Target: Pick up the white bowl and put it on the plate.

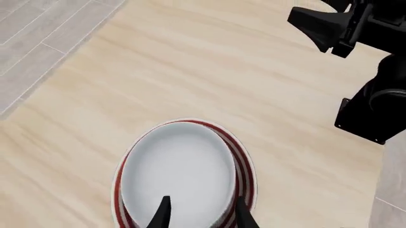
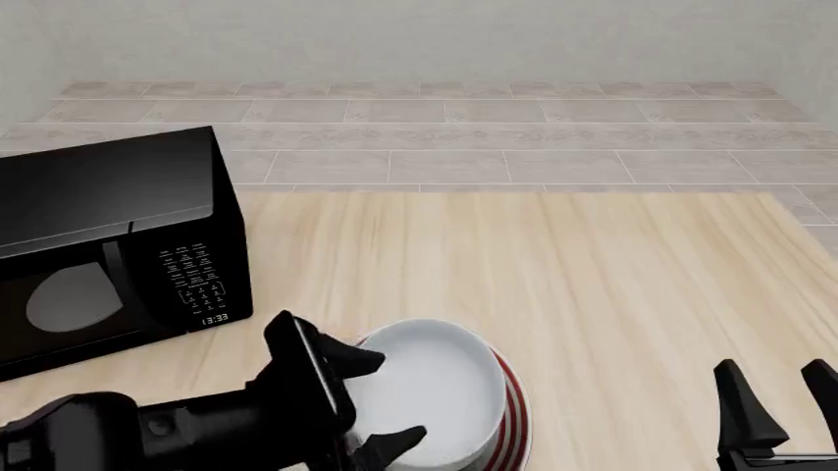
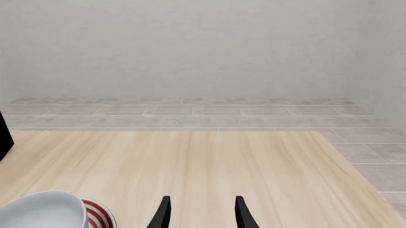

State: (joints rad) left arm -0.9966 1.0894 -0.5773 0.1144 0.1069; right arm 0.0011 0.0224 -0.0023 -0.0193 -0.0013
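The plain glossy white deep round bowl sits over the flat round white plate with red rings near the front edge of the pale wood-grain table, and the black left gripper is the one at it. In the left wrist view its two dark tapered fingertips stand one inside the bowl's hollow and one outside the wall, so the near rim lies between them; whether they press the rim or stand just off it cannot be told. The bowl covers most of the plate, leaving a crescent of red stripes showing on the right-arm side. It appears to sit roughly centred, though whether it rests on the plate or is held just above cannot be told. Being round, it offers no long axis. Its surface looks smooth and slick.

The right gripper hangs well apart, its fingers spread with nothing between them. A boxy black microwave stands on the left.
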